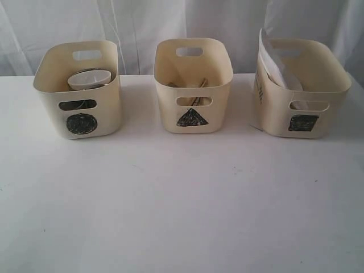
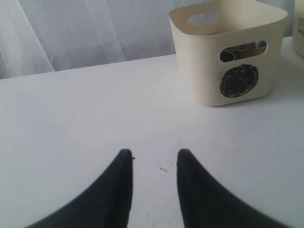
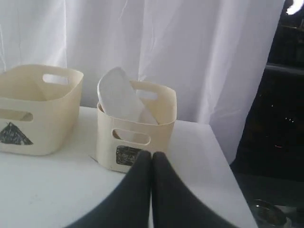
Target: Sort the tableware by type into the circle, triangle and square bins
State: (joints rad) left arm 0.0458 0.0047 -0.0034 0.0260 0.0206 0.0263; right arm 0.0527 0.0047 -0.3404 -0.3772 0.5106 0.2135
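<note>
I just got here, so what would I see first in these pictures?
Three cream tubs stand in a row on the white table: the circle tub on the left, the triangle tub in the middle, the square tub on the right. A big white plate leans out of the square tub, and a white bowl shows inside the circle tub.

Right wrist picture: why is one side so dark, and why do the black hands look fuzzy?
Right wrist view: the white curtain ends there and the room beyond is dark; the right hand sits close to the lens, so its edges are soft. Left wrist view: the left hand is soft-edged too, while the circle bin looks sharp. Exterior view: even light, faint shadows.
</note>
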